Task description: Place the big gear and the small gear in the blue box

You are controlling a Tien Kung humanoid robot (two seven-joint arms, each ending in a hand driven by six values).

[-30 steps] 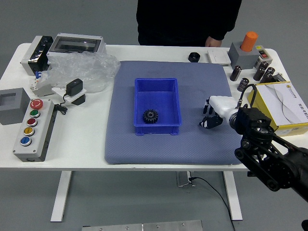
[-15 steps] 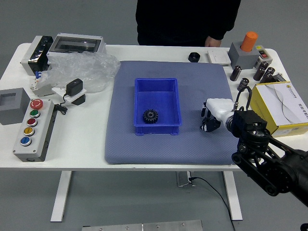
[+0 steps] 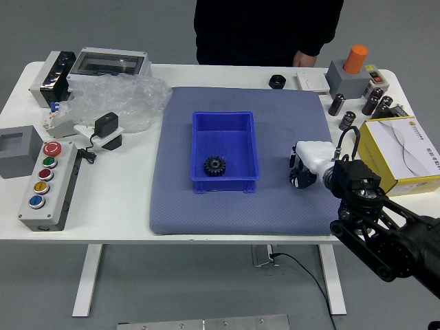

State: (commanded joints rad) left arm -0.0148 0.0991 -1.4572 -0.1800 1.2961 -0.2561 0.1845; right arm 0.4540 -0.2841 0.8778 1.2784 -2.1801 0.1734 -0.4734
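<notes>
We have free room over the blue-grey rectangular mat, along its near side and in the strip between the open blue plastic box and our black-and-white right hand, though the box's raised walls block a low pass across the middle. Inside the box, we find room beyond the small black toothed gear; outside it, the crumpled clear plastic bag crowds the mat's far left corner, and the yellow box with a white top bounds the right.
</notes>
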